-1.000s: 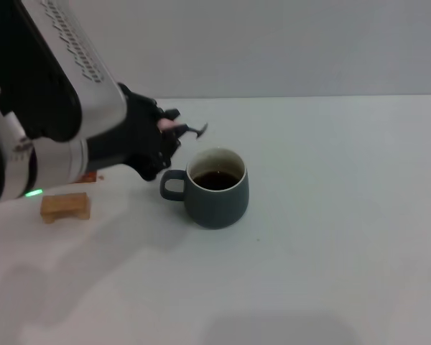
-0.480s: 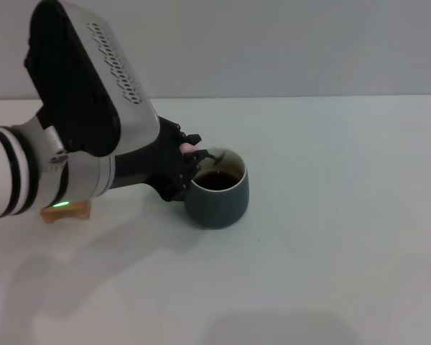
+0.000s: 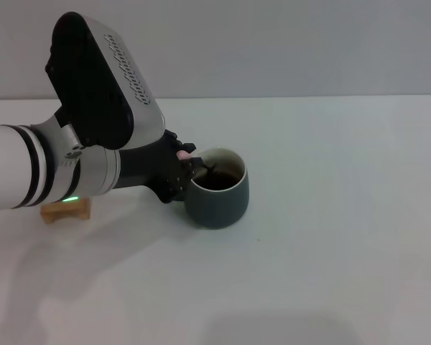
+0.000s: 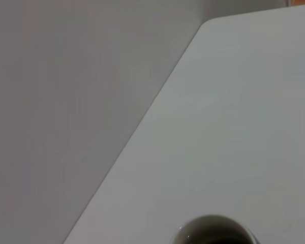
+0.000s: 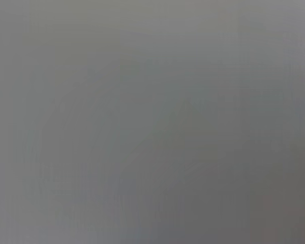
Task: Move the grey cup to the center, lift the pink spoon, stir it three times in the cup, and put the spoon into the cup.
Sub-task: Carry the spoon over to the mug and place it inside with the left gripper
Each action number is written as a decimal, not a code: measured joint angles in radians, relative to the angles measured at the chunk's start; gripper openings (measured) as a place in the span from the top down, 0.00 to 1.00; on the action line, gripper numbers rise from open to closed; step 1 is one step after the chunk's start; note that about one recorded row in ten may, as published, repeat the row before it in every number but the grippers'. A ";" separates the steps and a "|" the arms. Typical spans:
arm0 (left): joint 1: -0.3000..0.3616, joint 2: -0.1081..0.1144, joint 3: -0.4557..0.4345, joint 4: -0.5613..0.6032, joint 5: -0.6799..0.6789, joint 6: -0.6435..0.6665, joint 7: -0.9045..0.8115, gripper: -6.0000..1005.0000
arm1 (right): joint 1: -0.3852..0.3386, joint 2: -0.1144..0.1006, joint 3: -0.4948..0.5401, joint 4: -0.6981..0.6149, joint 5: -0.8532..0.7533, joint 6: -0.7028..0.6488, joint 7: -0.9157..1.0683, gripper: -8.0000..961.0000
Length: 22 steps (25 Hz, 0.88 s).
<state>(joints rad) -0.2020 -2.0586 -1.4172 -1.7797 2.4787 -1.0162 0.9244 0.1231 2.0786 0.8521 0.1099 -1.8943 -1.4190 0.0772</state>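
Coffee mug front and centre: the grey cup point(image 3: 218, 192) sits upright on the white desk point(image 3: 330, 237), dark liquid inside its cream interior, and the left pincer point(image 3: 187, 167) is pressed up against the near-left side of its rim, hiding the handle. Pinched tight in that pincer is the pink spoon point(image 3: 194, 162) — a dab of pink handle shows right at the fingertips, and the dark metal end slants away from the pincer, over the rim and down into the liquid. So the cup lies just beyond the pincer, touching or as good as touching it, with the spoon bridging the two. Behind the pincer, under the forearm, a small tan wooden block point(image 3: 66, 210) peeks out on the desk, well apart from the cup. From the left wrist view only the cup's pale rim point(image 4: 214, 230) creeps into the picture, the desk stretching off to the wall. Right pincer is not in sight anywhere; its wrist view is blank grey.
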 joint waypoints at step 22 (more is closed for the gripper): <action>-0.116 -0.003 0.020 0.177 -0.010 0.040 0.007 0.85 | 0.006 0.000 0.004 -0.014 0.000 -0.001 0.002 0.99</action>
<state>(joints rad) -0.3175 -2.0612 -1.3973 -1.6030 2.4682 -0.9759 0.9312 0.1288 2.0786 0.8559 0.0955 -1.8944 -1.4203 0.0790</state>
